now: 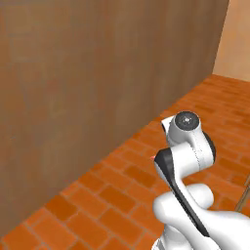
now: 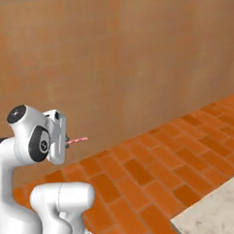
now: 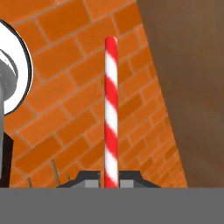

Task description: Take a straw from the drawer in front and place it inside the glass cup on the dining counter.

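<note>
A tall brown wood wall (image 1: 97, 88) takes up the scene from 9 to 1 o'clock in both base views, standing on an orange brick floor (image 2: 155, 160). A corner of the beige dining counter (image 2: 216, 211) shows at 4 o'clock in the right base view. The white arm (image 1: 188, 146) is folded close over the base. The gripper (image 3: 111, 181) has its jaws pressed together, pinching the red-and-white straw (image 3: 111, 109) at its lower end; in the hand view the straw runs straight out from between the fingertips toward 12 o'clock, and in the right base view it juts from the hand toward 3 o'clock, over the floor
</note>
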